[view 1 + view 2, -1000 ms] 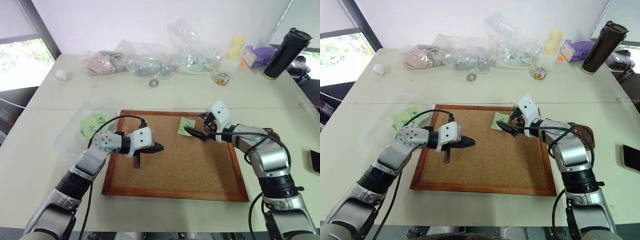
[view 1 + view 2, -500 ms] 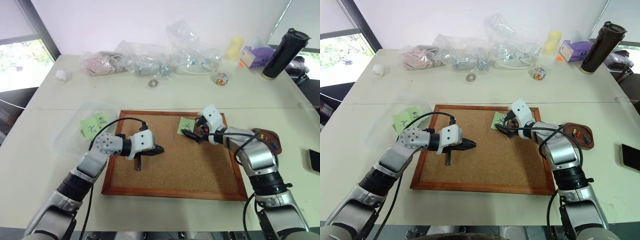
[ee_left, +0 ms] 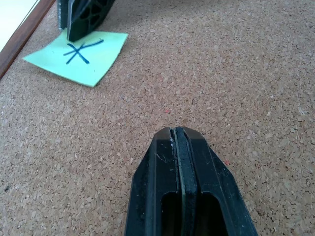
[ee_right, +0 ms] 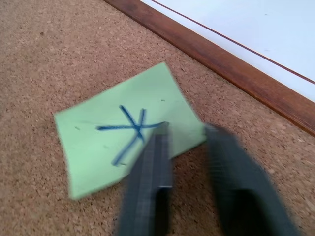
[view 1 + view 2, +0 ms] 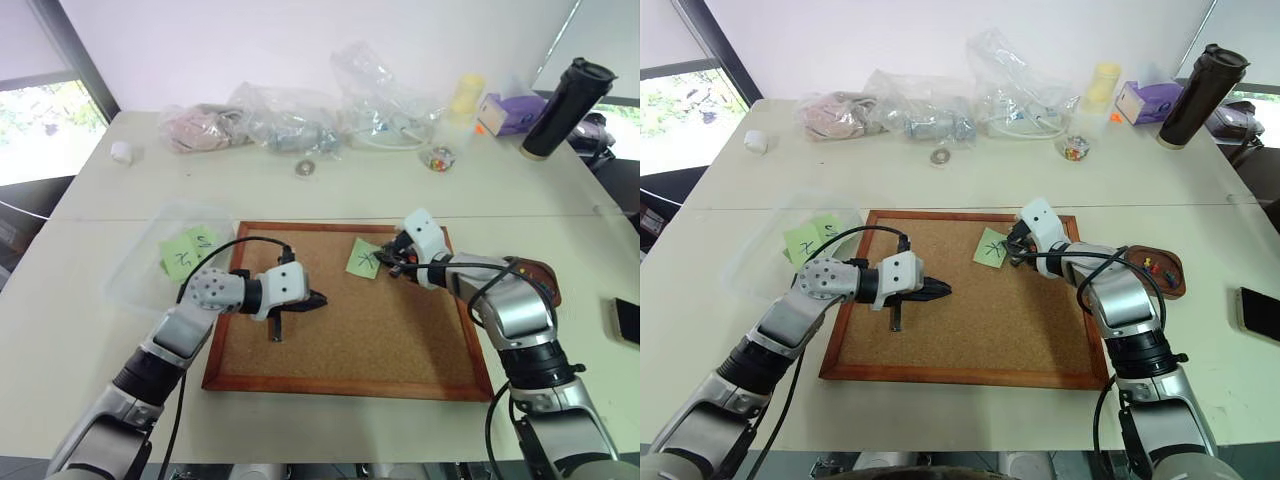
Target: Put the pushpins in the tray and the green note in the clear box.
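Right hand: the right hand [image 4: 184, 130] sits low over the cork board [image 5: 400, 340], just right of the frame's centre. Its two fingers are blurred with a gap of cork between them. One finger lies over the note's edge and the other just off its corner, so nothing is pinched yet.
Left hand: the left hand [image 3: 177, 132] has its fingers pressed together and empty, hovering over the board's left half.
Green note: the green note [image 5: 363, 258], marked with a cross, lies on the cork near the board's upper edge, touching the right hand's finger.
Handling: it is likely thin, very light and limp. It should bend instead of resisting and may slide on the cork when pushed.
Where to take hold: probably the free corner nearest the right fingers, with one finger under the edge and one on top.
Clear box: the clear box [image 5: 135, 285] is on the tabletop at centre left, beside the board, and already holds other green notes.
Pushpins: the pushpins [image 5: 1150, 265] appear as several small coloured specks in the tray [image 5: 1178, 285] at centre right.
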Controlling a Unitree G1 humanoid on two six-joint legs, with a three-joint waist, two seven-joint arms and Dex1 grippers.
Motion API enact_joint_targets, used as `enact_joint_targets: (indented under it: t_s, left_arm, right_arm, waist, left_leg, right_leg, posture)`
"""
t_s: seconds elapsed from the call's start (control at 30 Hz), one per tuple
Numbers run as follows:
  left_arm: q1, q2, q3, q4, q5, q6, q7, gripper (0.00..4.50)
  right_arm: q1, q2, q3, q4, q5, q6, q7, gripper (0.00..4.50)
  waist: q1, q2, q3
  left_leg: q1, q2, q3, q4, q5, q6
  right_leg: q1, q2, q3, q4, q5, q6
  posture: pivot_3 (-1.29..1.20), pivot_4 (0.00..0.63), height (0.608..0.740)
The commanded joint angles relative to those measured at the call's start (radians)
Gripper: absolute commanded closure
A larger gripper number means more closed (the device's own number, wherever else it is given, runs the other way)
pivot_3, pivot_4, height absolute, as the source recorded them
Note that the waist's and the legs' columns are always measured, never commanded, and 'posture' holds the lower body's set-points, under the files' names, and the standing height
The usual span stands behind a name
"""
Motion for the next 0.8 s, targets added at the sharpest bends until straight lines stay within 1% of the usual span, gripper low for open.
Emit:
enact_joint_targets:
  t_s: [0.03,0.23,0.37,0.5,0.67,0.8]
  left_arm:
    - [0.015,0.004,0.016,-0.01,0.002,-0.013,0.007,4.5]
    - [0.017,0.007,0.022,-0.005,-0.001,-0.014,0.007,4.5]
    - [0.007,0.004,0.053,-0.008,-0.033,0.018,0.009,4.5]
    - [-0.037,-0.001,0.154,-0.059,-0.167,0.175,0.006,4.5]
    - [-0.084,-0.019,0.228,-0.077,-0.275,0.308,0.018,4.5]
    - [-0.126,-0.041,0.247,-0.044,-0.297,0.342,0.038,4.5]
  right_arm:
    - [0.033,-0.009,0.063,-0.004,-0.013,-0.001,0.03,4.47]
    - [0.031,-0.014,0.059,-0.048,-0.015,-0.019,0.036,4.47]
    - [0.022,-0.023,0.033,-0.098,0.0,-0.015,0.045,4.47]
    - [0.012,-0.043,-0.014,-0.19,0.048,0.007,0.071,4.47]
    - [0.022,-0.074,-0.015,-0.243,0.064,0.008,0.088,4.47]
    - [0.026,-0.092,-0.027,-0.284,0.082,0.006,0.101,4.47]
  waist:
    - [0.0,0.0,0.0]
    - [-0.001,0.0,0.0]
    - [-0.001,0.0,0.0]
    - [-0.001,0.0,0.0]
    - [0.003,0.0,0.0]
    - [0.002,0.0,0.0]
  left_leg:
    - [0.0,0.0,0.0,0.0,0.0,0.0]
    - [0.0,0.0,0.0,0.0,0.0,0.0]
    - [0.0,0.0,0.0,0.0,0.0,0.0]
    - [-0.001,0.0,0.0,0.0,0.0,0.0]
    - [-0.003,0.0,0.0,0.002,0.0,0.001]
    - [-0.003,-0.001,0.0,0.002,0.0,0.001]
  right_leg:
    - [0.0,0.0,0.0,0.0,0.0,0.0]
    - [0.0,0.0,0.0,0.001,0.0,0.0]
    - [0.0,0.0,0.001,0.001,0.0,0.0]
    - [-0.002,0.0,0.001,0.002,0.0,0.0]
    - [-0.004,0.0,0.001,0.004,0.0,0.0]
    - [-0.004,0.0,0.001,0.008,0.0,0.0]
  posture:
    - [0.0,0.15,0.74]
    - [0.0,0.15,0.74]
    - [0.0,0.15,0.74]
    - [0.0,0.15,0.74]
    - [0.0,0.15,0.74]
    - [0.0,0.15,0.74]
